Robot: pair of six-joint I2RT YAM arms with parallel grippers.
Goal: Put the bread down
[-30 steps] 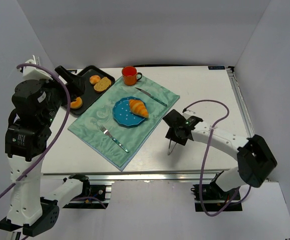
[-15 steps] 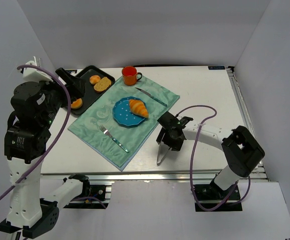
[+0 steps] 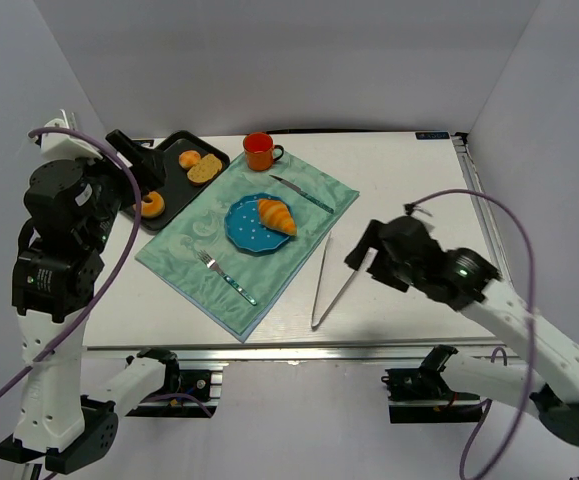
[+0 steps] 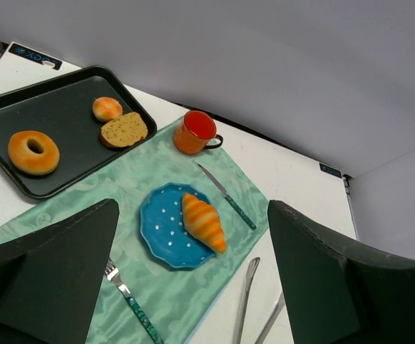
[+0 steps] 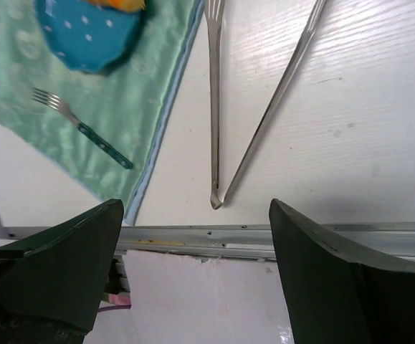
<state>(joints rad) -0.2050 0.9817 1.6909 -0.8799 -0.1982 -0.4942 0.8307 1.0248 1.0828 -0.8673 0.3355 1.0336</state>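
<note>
The bread, a golden-brown croissant [image 3: 277, 216] [image 4: 203, 221], lies on the right half of the blue dotted plate [image 3: 244, 228] [image 4: 160, 233], touching no gripper. Metal tongs [image 3: 326, 285] [image 5: 214, 107] lie loose on the white table, right of the placemat. My right gripper [image 3: 362, 250] [image 5: 196, 272] hovers open and empty above the table, just right of the tongs. High over the tray at the far left, my left gripper [image 3: 139, 165] [image 4: 193, 287] is open and holds nothing.
A black tray [image 3: 174, 190] at the back left holds a donut [image 3: 152, 204], a small bun [image 3: 188, 158] and a bread slice [image 3: 205, 169]. An orange mug [image 3: 259, 150], a knife [image 3: 302, 193] and a fork [image 3: 227, 278] rest on the green placemat [image 3: 194, 250].
My right gripper has opened and let go of the tongs, which now lie flat on the table. The right arm has lifted and drawn back to the right.
</note>
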